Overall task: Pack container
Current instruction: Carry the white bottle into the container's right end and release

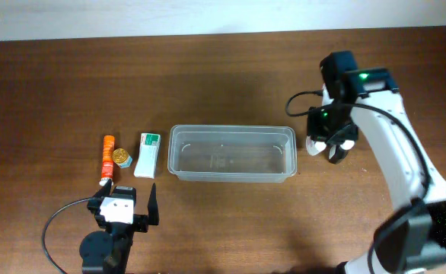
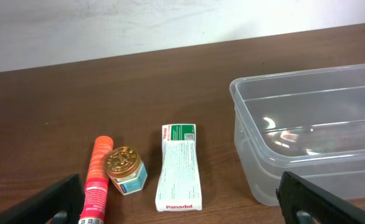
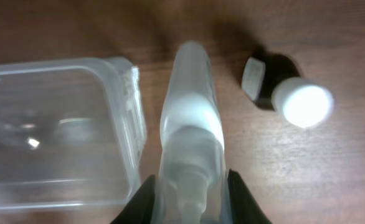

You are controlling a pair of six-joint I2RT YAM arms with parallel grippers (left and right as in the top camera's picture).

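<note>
The clear plastic container (image 1: 179, 152) lies empty in the middle of the table; it also shows in the left wrist view (image 2: 252, 155) and the right wrist view (image 3: 127, 124). My right gripper (image 1: 326, 138) is just right of its right end, shut on a frosted clear bottle (image 3: 189, 118) held above the table. My left gripper (image 1: 129, 213) is open and empty, low at the front left. Ahead of it lie an orange-red tube (image 2: 97, 180), a small gold-lidded jar (image 2: 126, 169) and a white Panadol box (image 2: 178, 174).
A small dark bottle with a white cap (image 3: 294, 99) stands on the table right of the held bottle, also in the overhead view (image 1: 346, 143). The tube (image 1: 108, 156), jar (image 1: 122, 157) and box (image 1: 148, 154) sit left of the container.
</note>
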